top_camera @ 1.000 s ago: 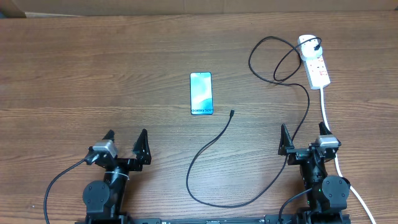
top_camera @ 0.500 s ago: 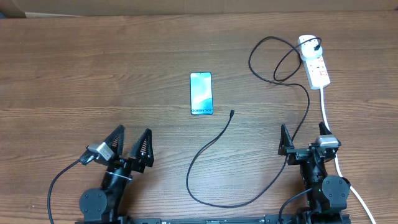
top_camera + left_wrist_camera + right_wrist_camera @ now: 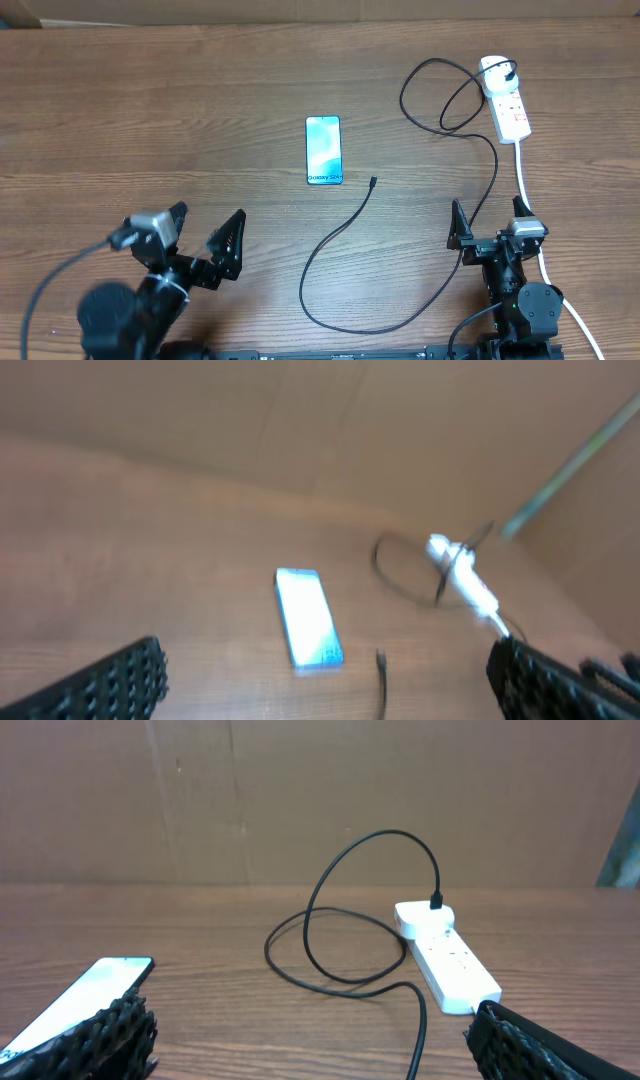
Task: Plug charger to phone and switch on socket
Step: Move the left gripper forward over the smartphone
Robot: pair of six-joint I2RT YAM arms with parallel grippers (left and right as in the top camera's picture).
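Note:
The phone [image 3: 323,150] lies flat mid-table, its light blue screen up; the left wrist view shows the phone [image 3: 308,617] blurred. The charger [image 3: 345,222] is a thin black cable whose free connector tip [image 3: 373,181] rests just right of the phone's lower corner, apart from it. It loops toward the front edge, then up to its plug [image 3: 512,72] seated in the white socket [image 3: 505,98] at the far right. My left gripper [image 3: 205,228] is open and empty at the near left. My right gripper [image 3: 488,218] is open and empty, near the cable. Ahead of it lie the socket [image 3: 445,955] and the phone [image 3: 85,995].
The socket's thick white cord [image 3: 527,185] runs down the right side past my right arm to the front edge. A brown cardboard wall [image 3: 320,790] stands behind the wooden table [image 3: 150,110].
My left arm has risen, its gripper still open. The right arm, phone and cable have not moved.

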